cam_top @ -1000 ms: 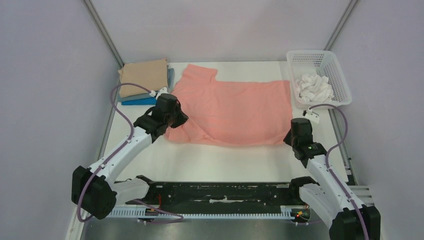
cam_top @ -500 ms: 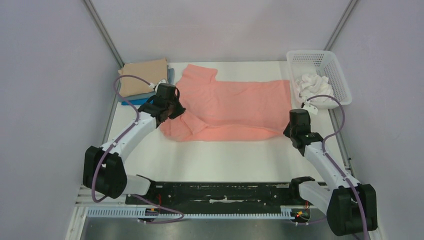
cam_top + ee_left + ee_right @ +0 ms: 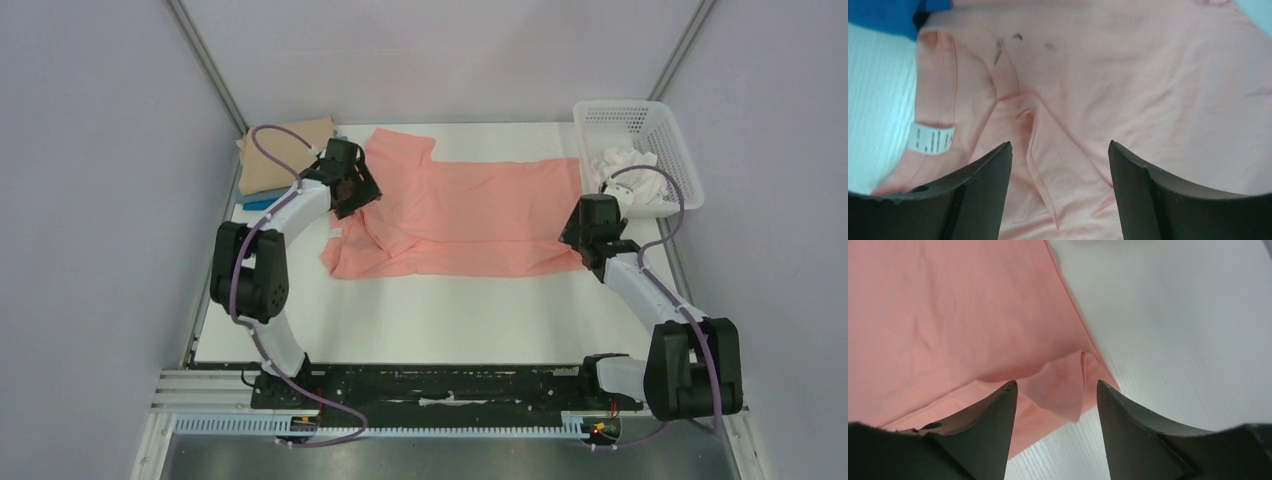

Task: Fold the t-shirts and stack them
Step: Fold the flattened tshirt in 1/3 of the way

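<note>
- The salmon-pink t-shirt (image 3: pixel 460 215) lies flat across the middle of the bench (image 3: pixel 450 320). Its near strip is folded up onto itself, and the cloth bunches at the lower left.
- A folded stack sits at the upper left, just beside the shirt's collar end. It has a tan shirt (image 3: pixel 285 150) on top and a bright blue shirt (image 3: pixel 256 204) edge showing beneath.
- The left hand (image 3: pixel 358 195) hovers over the collar end, released – fingers spread, nothing between them. In the left wrist view the collar's white label (image 3: pixel 931 138) shows at left.
- The right hand (image 3: pixel 580 232) hangs over the shirt's lower-right corner, also released, fingers apart above a small turned-over flap.
- A white mesh basket (image 3: pixel 672 140) stands at the upper right, holding white cloth (image 3: pixel 630 172).
</note>
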`<move>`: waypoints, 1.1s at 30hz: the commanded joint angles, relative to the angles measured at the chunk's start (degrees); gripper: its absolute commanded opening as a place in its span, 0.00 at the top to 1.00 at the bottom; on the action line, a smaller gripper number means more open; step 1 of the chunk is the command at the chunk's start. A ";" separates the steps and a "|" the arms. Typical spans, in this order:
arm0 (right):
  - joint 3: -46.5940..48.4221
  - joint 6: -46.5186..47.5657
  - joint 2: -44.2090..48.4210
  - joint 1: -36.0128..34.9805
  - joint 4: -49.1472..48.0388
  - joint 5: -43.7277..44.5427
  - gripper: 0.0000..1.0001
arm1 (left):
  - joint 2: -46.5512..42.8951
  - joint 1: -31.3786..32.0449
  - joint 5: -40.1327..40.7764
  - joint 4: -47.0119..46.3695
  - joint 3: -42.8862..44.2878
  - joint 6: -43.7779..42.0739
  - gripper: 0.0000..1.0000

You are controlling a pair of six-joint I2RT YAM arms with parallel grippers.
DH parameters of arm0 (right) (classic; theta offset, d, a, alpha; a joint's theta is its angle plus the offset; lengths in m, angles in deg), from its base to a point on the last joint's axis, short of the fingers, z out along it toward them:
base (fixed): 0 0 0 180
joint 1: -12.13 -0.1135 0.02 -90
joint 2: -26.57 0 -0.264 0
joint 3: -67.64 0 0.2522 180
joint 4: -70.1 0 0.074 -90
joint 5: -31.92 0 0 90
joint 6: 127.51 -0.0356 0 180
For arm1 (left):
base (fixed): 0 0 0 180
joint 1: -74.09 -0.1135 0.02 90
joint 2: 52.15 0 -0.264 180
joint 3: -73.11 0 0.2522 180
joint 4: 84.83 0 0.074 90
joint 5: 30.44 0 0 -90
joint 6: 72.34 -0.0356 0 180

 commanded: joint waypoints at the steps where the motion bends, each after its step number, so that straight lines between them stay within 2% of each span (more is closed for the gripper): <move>1: 5.23 5.57 2.10 0.25 -4.20 0.13 0.30 | 4.83 -1.07 3.85 5.47 10.90 -4.81 0.21; 2: 4.66 6.36 3.51 0.23 -4.46 -1.01 0.20 | 5.24 -1.07 5.01 7.30 12.19 -5.05 0.21; 3: 3.38 6.93 4.73 0.21 -4.99 -2.89 0.04 | 4.71 -1.07 5.23 8.00 12.19 -5.32 0.20; 5: -0.03 8.60 7.33 0.13 -7.13 -8.48 0.02 | 2.18 -1.07 2.01 6.56 8.80 -5.66 0.19; 8: -4.54 10.09 10.10 -0.70 -10.14 -18.39 0.02 | -3.22 -0.83 -9.15 2.61 0.46 -5.42 0.18; 9: -5.82 10.47 10.56 -1.71 -11.09 -22.97 0.02 | -5.64 -0.53 -12.33 0.74 -3.28 -4.87 0.18; 11: -7.01 11.95 10.57 -5.31 -11.50 -26.77 0.02 | -10.30 0.67 -17.02 -2.52 -9.92 -3.89 0.18; 14: -6.00 14.19 8.42 -10.46 -7.18 -23.94 0.02 | -17.14 3.04 -17.66 -4.76 -18.10 -2.18 0.18; 17: -5.23 13.23 5.41 -10.60 -5.45 -17.85 0.02 | -19.84 3.75 -18.50 -7.41 -23.86 -0.51 0.17; 19: -4.50 13.66 3.12 -10.60 -5.98 -14.46 0.02 | -18.82 3.69 -15.33 -8.22 -25.56 -0.23 0.17; 24: 2.21 14.68 -5.65 -10.32 -4.83 -7.04 0.02 | -11.82 2.26 -8.55 -7.33 -23.92 0.15 0.17; 27: 6.40 15.98 -11.05 -8.06 -7.11 -4.00 0.02 | -9.37 -0.28 -7.87 -7.59 -23.14 0.33 0.16; 30: 10.67 16.52 -17.30 -3.77 -11.25 -6.88 0.02 | -8.91 -2.22 -7.57 -7.34 -23.01 0.01 0.16; 33: 15.36 17.40 -21.90 -2.58 -11.64 -8.04 0.02 | -9.35 -3.62 -5.77 -6.16 -23.18 -0.01 0.16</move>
